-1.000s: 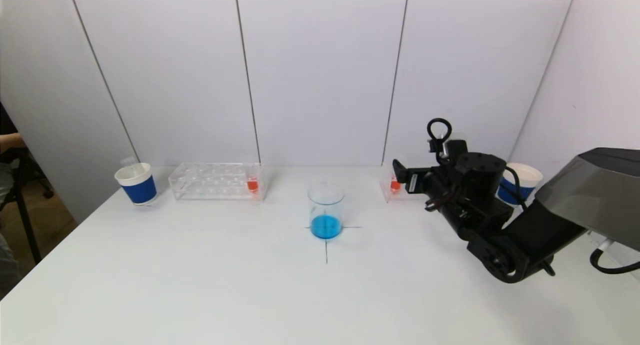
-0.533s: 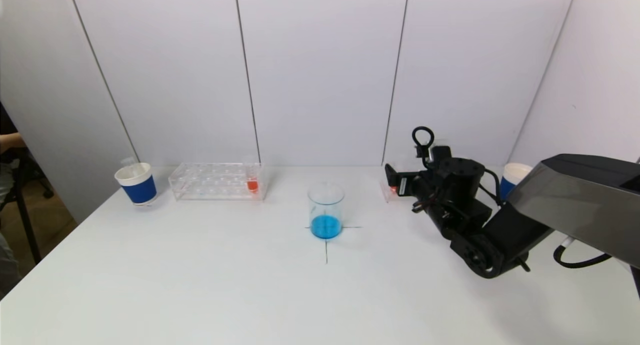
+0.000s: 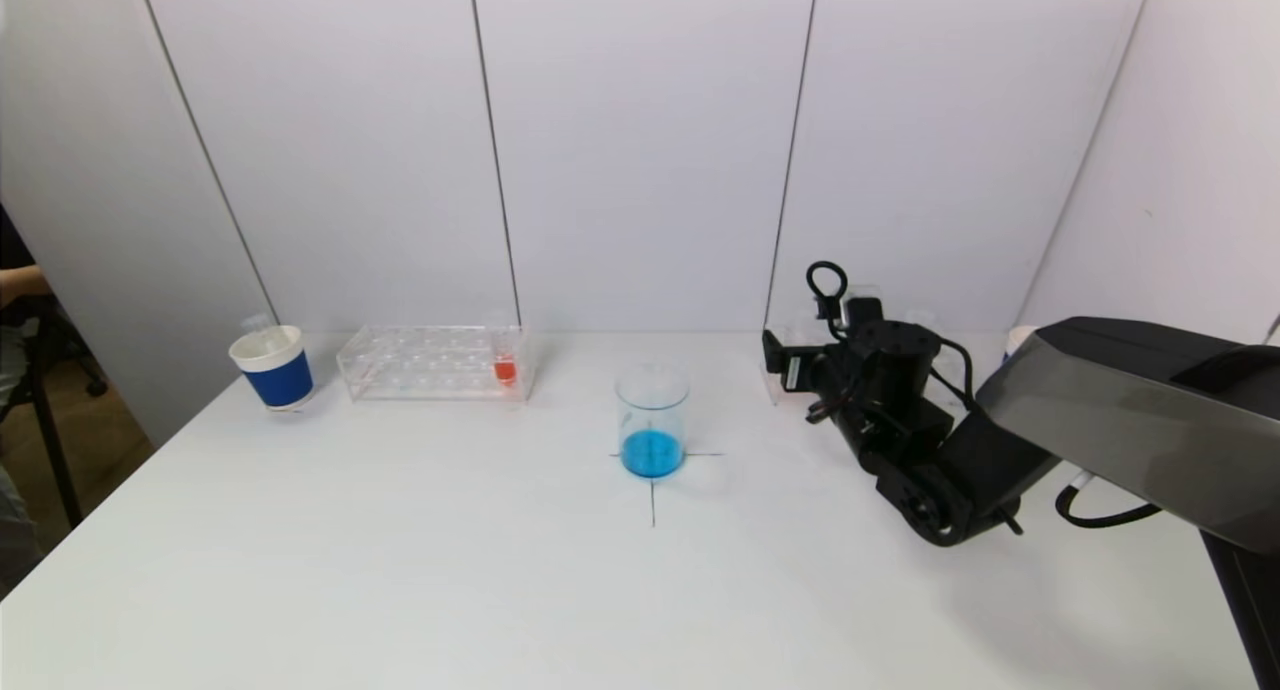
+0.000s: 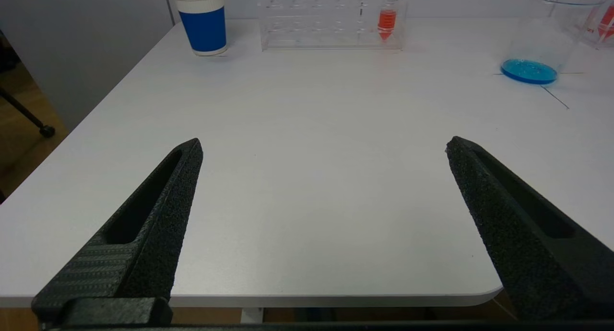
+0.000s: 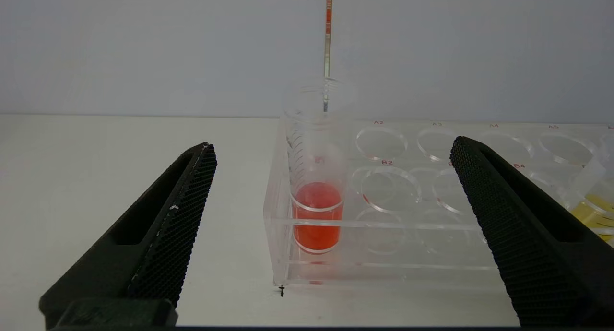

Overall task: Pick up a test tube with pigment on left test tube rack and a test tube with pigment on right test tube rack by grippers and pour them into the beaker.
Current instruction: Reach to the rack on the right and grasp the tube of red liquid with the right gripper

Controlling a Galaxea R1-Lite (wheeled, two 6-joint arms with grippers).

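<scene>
From the head camera, you had the right gripper (image 3: pixel 775 355) reaching across the table (image 3: pixel 400 570) toward the right test tube rack (image 3: pixel 772 382), which the arm mostly hid; only the rack's near corner showed beside the fingers. The beaker (image 3: pixel 652 420), holding blue liquid, stood on the cross mark at the centre, well apart from both racks. The left test tube rack (image 3: pixel 432 363) sat at the far left with its red-filled tube (image 3: pixel 505 362) upright in the end nearest the beaker, and a blue paper cup (image 3: pixel 271 367) just beyond it. Your left arm did not appear here.

From the left wrist camera, your left gripper (image 4: pixel 324 146) was spread wide and empty, held well above the table, with the left rack (image 4: pixel 331 21) and its red tube (image 4: pixel 387 17) well ahead of it.

From the right wrist camera, your right gripper (image 5: pixel 331 151) was released, jaws wide, nothing between them yet. The right tube of red pigment (image 5: pixel 316 177) stood upright in the corner hole of the right rack (image 5: pixel 407 235), straight ahead and roughly centred between the jaws. Its long axis ran vertical, across your closing direction, so a straight advance looked like what the grasp needed. A tube of yellow liquid (image 5: pixel 592 211) sat off behind one finger.
</scene>
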